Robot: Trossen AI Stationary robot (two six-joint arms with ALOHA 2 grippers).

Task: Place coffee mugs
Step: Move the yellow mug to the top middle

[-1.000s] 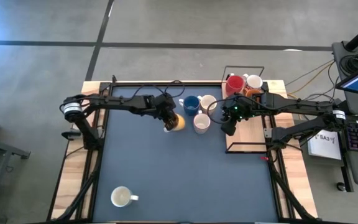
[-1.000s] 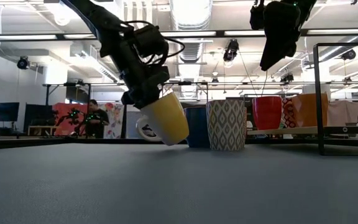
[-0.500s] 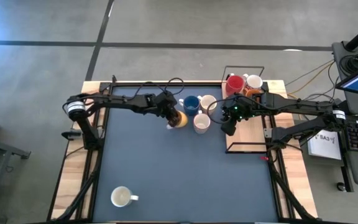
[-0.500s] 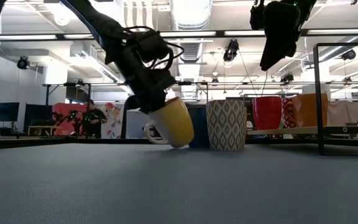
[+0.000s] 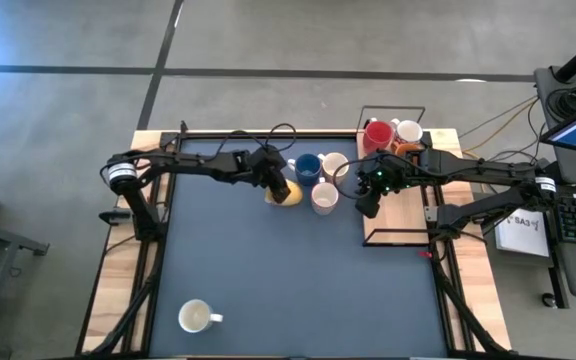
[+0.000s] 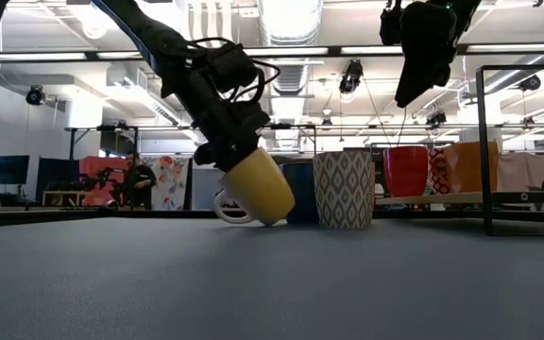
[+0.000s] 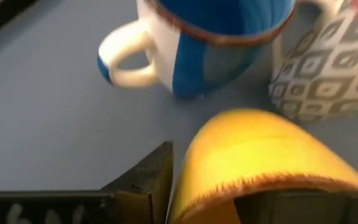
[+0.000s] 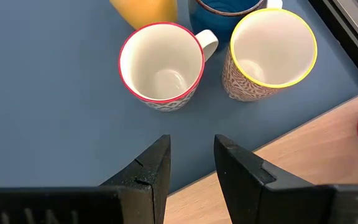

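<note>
Clock set on the top-down view, 12 = far edge of the table (image 5: 298, 275). Lone white mug (image 5: 196, 317) upright near the 7 o'clock corner, well apart from everything else. Right gripper (image 5: 367, 208) hangs high at about 2 o'clock from table centre, over the mat edge beside the wire rack (image 5: 394, 241); fingers parted by a small gap, nothing between them. Red-rim mug (image 5: 324, 199) upright just at its 9 o'clock. Left gripper (image 5: 271, 185) is down at the yellow mug (image 5: 288, 193) around 12 o'clock from centre. That mug is tilted, lower edge on the mat, mouth tipped toward the gripper, and the fingers sit either side of its rim wall. Can't tell if they pinch it or stand slack. Blue mug (image 5: 308, 168) upright just at the yellow mug's 2 o'clock; contact unclear. Yellow-rim mug (image 5: 335, 165) upright at 3 o'clock of the blue one, close against it, and at 12 of the red-rim mug. Farthest, on the rack's far end: red mug (image 5: 376, 135), white mug (image 5: 409, 130) at its 3 o'clock, orange mug (image 5: 404, 150) just nearer, partly hidden by the right arm.
</note>
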